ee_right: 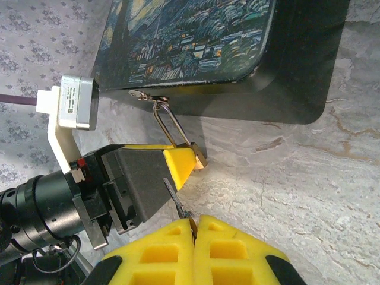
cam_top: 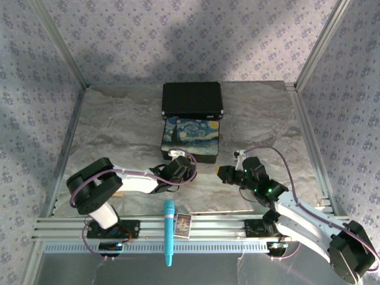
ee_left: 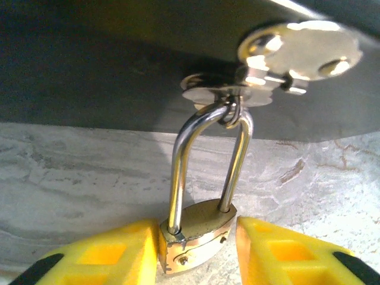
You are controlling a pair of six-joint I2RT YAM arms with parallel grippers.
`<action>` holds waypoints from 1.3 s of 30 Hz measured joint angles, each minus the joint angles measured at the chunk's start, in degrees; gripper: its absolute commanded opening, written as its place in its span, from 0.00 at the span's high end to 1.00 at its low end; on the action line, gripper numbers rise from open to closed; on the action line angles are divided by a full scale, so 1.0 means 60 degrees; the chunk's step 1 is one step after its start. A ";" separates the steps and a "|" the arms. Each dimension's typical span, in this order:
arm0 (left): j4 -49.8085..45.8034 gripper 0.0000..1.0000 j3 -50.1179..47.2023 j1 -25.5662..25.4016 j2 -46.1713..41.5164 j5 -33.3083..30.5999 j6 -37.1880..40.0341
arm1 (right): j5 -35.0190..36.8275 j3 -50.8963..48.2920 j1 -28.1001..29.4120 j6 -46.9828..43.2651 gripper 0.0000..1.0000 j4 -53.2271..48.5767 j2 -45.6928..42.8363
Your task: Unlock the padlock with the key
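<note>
Closing on the padlock's body, my left gripper [ee_left: 198, 243] sits at 6 o'clock below the painted box's [ee_right: 196, 41] hasp [ee_left: 225, 95]; my right gripper [ee_right: 193, 224] clenches the key [ee_right: 174, 197], blade aimed at 11 o'clock.

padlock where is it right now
In the left wrist view the padlock sits bottom centre, shackle through the painted box's hasp, body between the fingers of the left gripper.
</note>
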 measured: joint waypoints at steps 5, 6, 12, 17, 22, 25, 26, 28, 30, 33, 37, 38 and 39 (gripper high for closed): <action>0.0025 0.75 0.0000 -0.0033 0.0000 -0.0062 -0.0135 | 0.0033 -0.0007 0.0004 0.0109 1.00 0.0117 0.0073; 0.0033 0.78 0.0000 -0.0033 -0.0004 -0.0066 -0.0157 | 0.0044 -0.0011 0.0004 0.0153 1.00 0.0153 0.0106; 0.0084 0.80 0.0018 -0.0051 -0.0004 -0.0098 -0.0426 | 0.0091 -0.0018 0.0022 0.0288 1.00 0.0299 0.0353; 0.0095 0.60 0.0175 -0.0055 0.0277 -0.0266 -0.0692 | 0.0109 -0.0073 0.0025 0.0361 1.00 0.0408 0.0415; 0.0157 0.58 0.0324 -0.0109 0.0488 -0.0503 -0.0849 | 0.0142 -0.0117 0.0025 0.0404 1.00 0.0488 0.0433; 0.0131 0.59 0.0375 -0.0164 0.0546 -0.0648 -0.0867 | 0.0175 -0.0182 0.0025 0.0433 1.00 0.0539 0.0433; 0.0109 0.61 0.0408 -0.0186 0.0576 -0.0725 -0.0889 | 0.0182 -0.0204 0.0025 0.0437 1.00 0.0543 0.0433; 0.0058 0.67 0.0474 -0.0219 0.0659 -0.0878 -0.0914 | 0.0189 -0.0244 0.0025 0.0441 1.00 0.0539 0.0433; 0.0022 0.72 0.0499 -0.0222 0.0703 -0.0965 -0.0962 | 0.0226 -0.0259 0.0025 0.0448 1.00 0.0539 0.0433; 0.0022 0.75 0.0565 -0.0222 0.0758 -0.0976 -0.1035 | 0.0259 -0.0259 0.0025 0.0488 1.00 0.0546 0.0437; -0.0171 0.80 0.0648 -0.0222 0.0688 -0.0907 -0.1180 | 0.0288 -0.0259 0.0025 0.0805 1.00 0.0656 0.0681; -0.0229 0.82 0.0648 -0.0222 0.0627 -0.0882 -0.1235 | 0.0288 -0.0259 0.0025 0.0962 1.00 0.0732 0.0841; -0.0280 0.82 0.0648 -0.0222 0.0568 -0.0852 -0.1271 | 0.0284 -0.0259 0.0025 0.1096 1.00 0.0787 0.0987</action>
